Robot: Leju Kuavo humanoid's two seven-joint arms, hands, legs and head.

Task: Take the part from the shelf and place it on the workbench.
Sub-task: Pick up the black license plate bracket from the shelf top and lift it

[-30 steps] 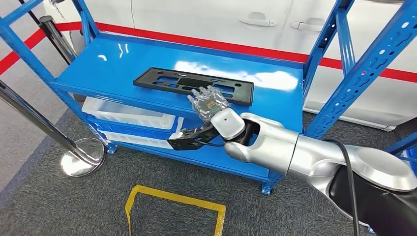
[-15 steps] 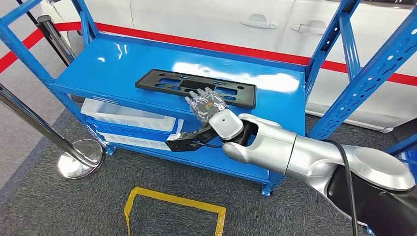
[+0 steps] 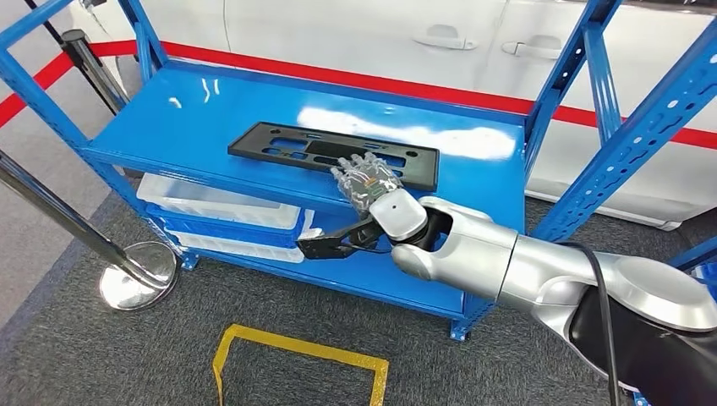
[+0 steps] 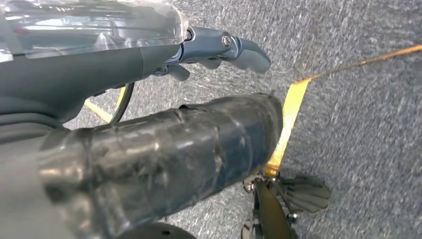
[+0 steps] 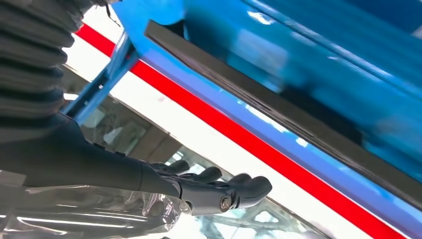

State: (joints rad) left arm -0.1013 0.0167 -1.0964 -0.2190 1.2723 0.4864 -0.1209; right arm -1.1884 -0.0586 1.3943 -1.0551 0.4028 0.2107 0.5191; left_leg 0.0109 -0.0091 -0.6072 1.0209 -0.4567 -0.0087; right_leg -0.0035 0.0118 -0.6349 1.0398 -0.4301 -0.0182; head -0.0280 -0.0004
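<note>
The part is a long flat black plate with cut-outs, lying on the top level of the blue shelf. My right hand reaches in from the near side. Its fingers are spread over the plate's near edge, right of the middle, and hold nothing. In the right wrist view the plate's dark edge runs across the blue shelf, with the hand's dark fingers a short way from it. My left hand hangs over the grey carpet with nothing in it, its fingers stretched out.
White plastic bins sit on the shelf's lower level. A chrome stanchion base stands on the floor to the left. A yellow tape square marks the carpet in front. A white car stands behind the shelf, and blue uprights rise at the right.
My right hand has moved a little right and down, and is still over the plate's near edge. The plate has not moved.
</note>
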